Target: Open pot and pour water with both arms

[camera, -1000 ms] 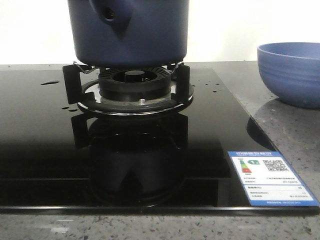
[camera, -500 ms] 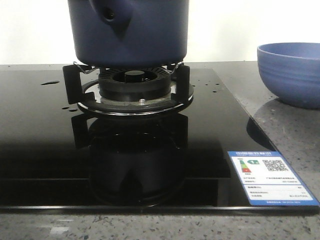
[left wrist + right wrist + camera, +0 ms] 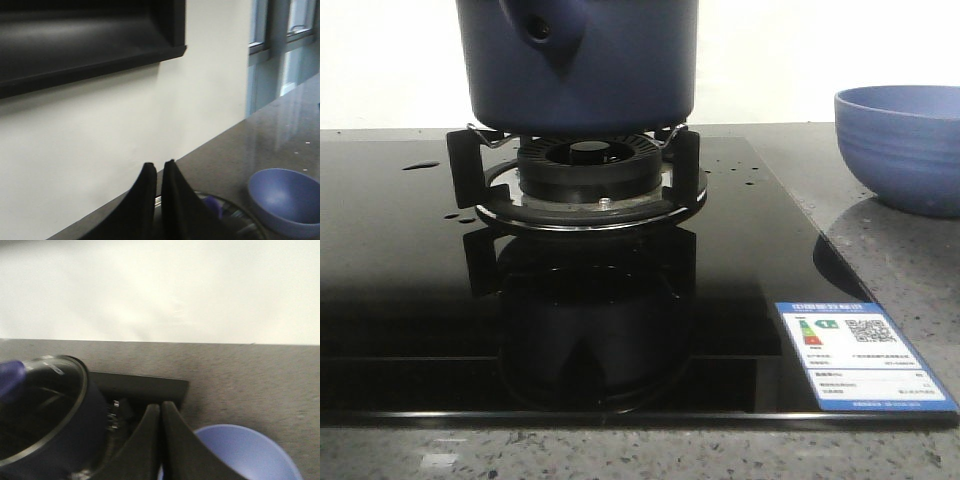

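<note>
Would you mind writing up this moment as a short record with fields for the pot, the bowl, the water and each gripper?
pot: dark navy, standing on the burner support of the black glass hob; holed side stub faces the front camera
lid: glass, on the pot
bowl: lighter blue, on the stone counter, to the right of the hob
water: small drops on the hob glass
left gripper: fingers together, holding nothing
right gripper: fingers together, holding nothing
</note>
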Action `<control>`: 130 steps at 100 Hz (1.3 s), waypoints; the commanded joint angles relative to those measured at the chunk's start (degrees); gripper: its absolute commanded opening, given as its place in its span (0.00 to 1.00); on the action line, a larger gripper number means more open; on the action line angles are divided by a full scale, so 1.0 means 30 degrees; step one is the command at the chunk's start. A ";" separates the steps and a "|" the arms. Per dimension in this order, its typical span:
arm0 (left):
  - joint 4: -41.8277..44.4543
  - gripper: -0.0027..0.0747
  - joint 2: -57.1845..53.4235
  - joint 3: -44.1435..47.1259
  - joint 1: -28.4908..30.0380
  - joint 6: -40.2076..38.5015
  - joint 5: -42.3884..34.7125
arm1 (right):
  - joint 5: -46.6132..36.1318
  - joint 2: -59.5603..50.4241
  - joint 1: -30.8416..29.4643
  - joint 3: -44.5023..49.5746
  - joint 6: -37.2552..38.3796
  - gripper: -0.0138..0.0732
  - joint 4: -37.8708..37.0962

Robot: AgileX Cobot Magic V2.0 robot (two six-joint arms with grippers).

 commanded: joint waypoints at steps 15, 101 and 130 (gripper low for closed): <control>0.0218 0.01 -0.4311 0.3939 0.0096 -0.0776 -0.5845 | -0.4111 -0.5318 0.0028 0.5343 -0.3574 0.10 0.0966; -0.6870 0.01 -1.6646 1.8546 0.0096 0.3393 -0.8171 | -0.6273 -1.5676 0.0028 1.5437 -0.3696 0.10 0.1649; -0.6870 0.01 -1.6646 1.8546 0.0096 0.3393 -0.8171 | -0.6273 -1.5676 0.0028 1.5437 -0.3696 0.10 0.1649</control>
